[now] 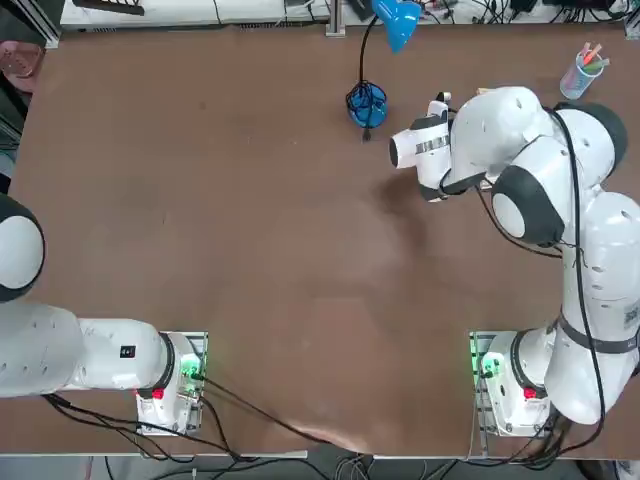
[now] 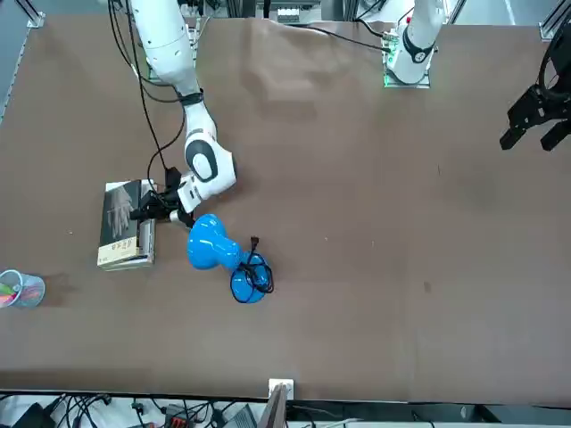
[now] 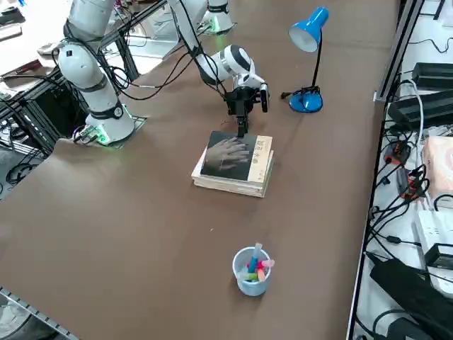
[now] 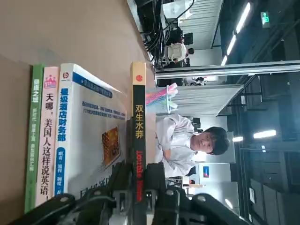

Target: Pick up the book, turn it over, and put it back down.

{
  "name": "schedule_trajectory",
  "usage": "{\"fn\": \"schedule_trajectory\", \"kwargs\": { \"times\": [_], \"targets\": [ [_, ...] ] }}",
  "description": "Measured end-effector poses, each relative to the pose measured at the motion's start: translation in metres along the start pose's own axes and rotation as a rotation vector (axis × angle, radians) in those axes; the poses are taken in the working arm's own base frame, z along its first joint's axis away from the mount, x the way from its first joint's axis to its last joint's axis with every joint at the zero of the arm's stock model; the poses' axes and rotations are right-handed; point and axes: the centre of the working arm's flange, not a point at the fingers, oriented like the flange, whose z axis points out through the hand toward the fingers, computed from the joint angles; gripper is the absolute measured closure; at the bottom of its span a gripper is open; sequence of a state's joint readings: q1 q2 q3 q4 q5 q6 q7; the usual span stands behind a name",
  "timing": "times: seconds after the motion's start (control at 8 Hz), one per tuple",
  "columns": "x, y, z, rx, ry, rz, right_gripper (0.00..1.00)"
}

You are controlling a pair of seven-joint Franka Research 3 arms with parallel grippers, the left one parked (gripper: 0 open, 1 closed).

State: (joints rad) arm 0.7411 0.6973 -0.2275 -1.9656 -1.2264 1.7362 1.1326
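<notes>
The right hand [image 3: 242, 131] grips the book [image 3: 230, 157], its two fingers closed on either side of it; the book sits above three other books [image 4: 96, 136] on the desk [image 3: 141, 234], a gap showing beneath it, its cover with the pale hand picture facing up

The right claw [image 2: 159, 206] points down at the near edge of the book [image 2: 119, 212], which shows a pale hand on its dark cover and lies over other books [image 2: 143, 257]. Just to the claw's left is a blue lamp [image 2: 208, 242]; well off to its right, on the brown tabletop [image 2: 357, 267], stands a cup [image 2: 30, 291] of colored sticks [image 2: 7, 292].
</notes>
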Motion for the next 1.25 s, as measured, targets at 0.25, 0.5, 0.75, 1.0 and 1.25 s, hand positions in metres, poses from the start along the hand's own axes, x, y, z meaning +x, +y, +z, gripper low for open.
{"fn": "schedule_trajectory", "kwargs": {
  "times": [0.25,0.5,0.75,1.0,1.25],
  "targets": [
    [-0.0034,-0.0054,0.0000,0.002,0.004,0.007,0.89],
    [-0.0062,-0.0113,0.0009,-0.001,0.011,0.011,0.89],
    [-0.0064,-0.0117,0.0011,-0.003,0.014,0.012,0.89],
    [-0.0064,-0.0116,0.0016,-0.003,0.013,0.013,0.89],
    [-0.0063,-0.0111,0.0034,-0.005,0.010,0.015,0.89]
  ]
}}
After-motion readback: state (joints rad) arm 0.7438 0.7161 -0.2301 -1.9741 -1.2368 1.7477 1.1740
